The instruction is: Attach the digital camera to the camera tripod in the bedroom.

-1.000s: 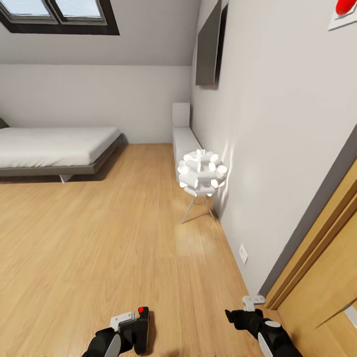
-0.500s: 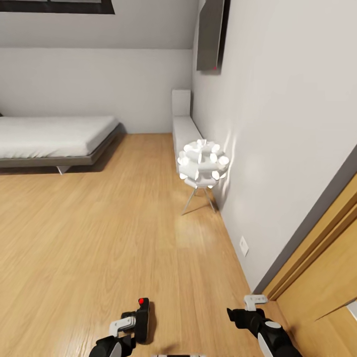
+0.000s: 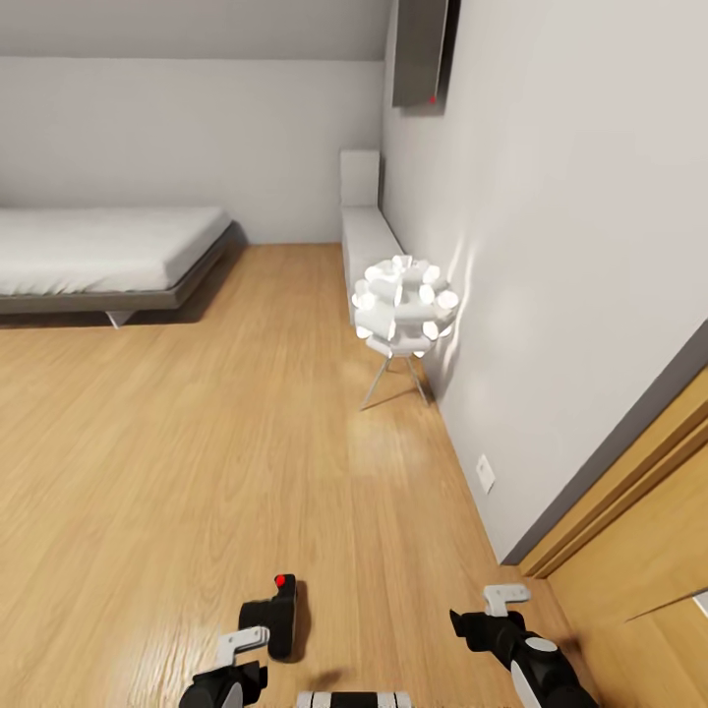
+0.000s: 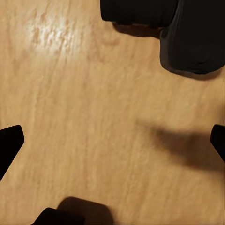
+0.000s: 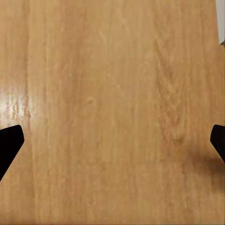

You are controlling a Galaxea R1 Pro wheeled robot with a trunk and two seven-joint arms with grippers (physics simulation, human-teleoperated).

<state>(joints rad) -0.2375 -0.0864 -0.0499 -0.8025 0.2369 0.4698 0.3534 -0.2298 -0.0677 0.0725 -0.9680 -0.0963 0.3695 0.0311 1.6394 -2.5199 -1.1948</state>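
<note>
Room: bedroom with a light wood plank floor and pale grey walls; I am low over the boards, close to the right wall.
Left pincer: fingers spread wide, nothing between them, only bare floor under the gap.
Right pincer: also spread wide and empty, hanging over the boards near a light wooden door at the near right.
Task's thing: the small black digital camera with the red button on top sits just beyond my left fingertips, upright and not gripped. In my left wrist view its dark body and lens lie ahead of the fingers. It rests on the floor.
Further out: a white cluster-shaped lamp on thin metal legs stands by the right wall, well ahead. A low white bench runs behind it, and a grey bed with a pale mattress is at the far left.
Step in hand: by my reading, taking hold of the camera; mounting is not yet begun.
Next move: bring my left fingers forward around the camera body, close on it squarely, then carry it to the camera tripod.
</note>
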